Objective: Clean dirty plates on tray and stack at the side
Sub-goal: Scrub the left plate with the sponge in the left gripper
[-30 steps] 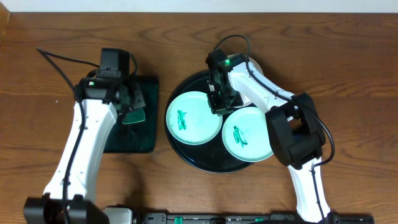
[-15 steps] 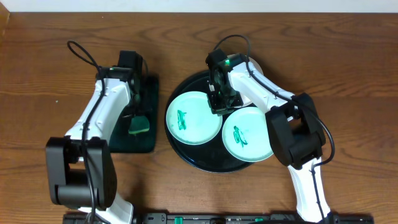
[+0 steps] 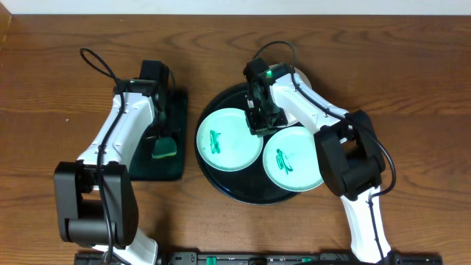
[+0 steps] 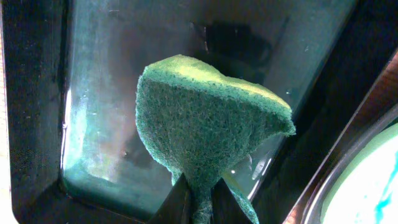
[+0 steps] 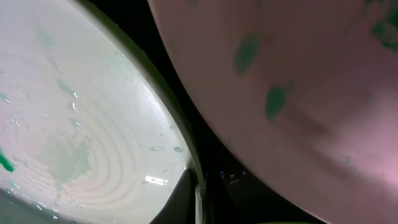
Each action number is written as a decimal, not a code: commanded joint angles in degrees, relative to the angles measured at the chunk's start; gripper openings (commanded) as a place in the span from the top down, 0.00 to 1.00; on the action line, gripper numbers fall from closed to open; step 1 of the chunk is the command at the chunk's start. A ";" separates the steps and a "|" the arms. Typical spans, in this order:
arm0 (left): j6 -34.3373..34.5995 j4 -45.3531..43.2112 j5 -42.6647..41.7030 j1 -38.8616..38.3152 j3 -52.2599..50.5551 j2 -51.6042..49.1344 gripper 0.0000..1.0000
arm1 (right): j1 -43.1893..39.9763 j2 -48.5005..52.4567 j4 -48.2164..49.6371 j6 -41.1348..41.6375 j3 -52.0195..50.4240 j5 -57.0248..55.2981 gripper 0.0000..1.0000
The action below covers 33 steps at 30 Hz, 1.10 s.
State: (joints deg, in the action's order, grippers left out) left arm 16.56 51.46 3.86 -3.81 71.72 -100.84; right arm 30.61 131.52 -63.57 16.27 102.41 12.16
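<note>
Because your left fingers (image 4: 177,208) are clamped on only a thin corner of the green sponge (image 4: 205,124), hanging over the small rectangular tray (image 4: 31,93), it could twist or slip out once pressed to a plate. Your right fingers (image 5: 180,202) are pinched tight on the rim of the left scribbled plate (image 3: 224,140) on the round black tray (image 3: 221,182); that shallow hold could let the wet plate slide.

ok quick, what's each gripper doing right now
left gripper: shut on the sponge
right gripper: shut, jaws apparently pinching the rim of a plate
</note>
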 commanded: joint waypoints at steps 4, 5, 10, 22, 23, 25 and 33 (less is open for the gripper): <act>0.04 0.61 -2.40 -1.44 0.50 5.03 0.93 | 1.70 3.52 1.31 -0.66 -0.79 1.18 0.99; 0.04 0.61 -3.21 -1.95 0.52 5.95 0.93 | 1.70 3.52 1.29 -0.66 -0.79 1.18 0.99; 0.09 -0.26 -14.12 -6.19 0.52 9.11 0.93 | 1.70 3.52 1.64 -0.66 -0.79 1.18 0.99; 7.28 -8.15 -18.05 -15.74 0.52 1.88 0.93 | 1.73 3.52 1.01 -0.66 -0.79 1.40 0.99; 7.61 -8.33 -17.31 -15.72 0.52 0.57 0.93 | 1.73 3.52 1.01 -0.66 -0.79 1.40 0.99; 7.74 -8.79 -16.20 -15.50 0.52 -2.16 0.93 | 1.73 3.52 1.05 -0.66 -0.79 1.40 0.99; 9.07 -9.44 -7.32 -15.37 0.52 -13.14 0.93 | 1.73 3.52 1.03 -0.66 -0.79 1.40 0.99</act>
State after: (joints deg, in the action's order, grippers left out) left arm 24.21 41.65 -10.59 -19.64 72.16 -110.10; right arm 30.61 131.52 -63.31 16.05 102.41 12.40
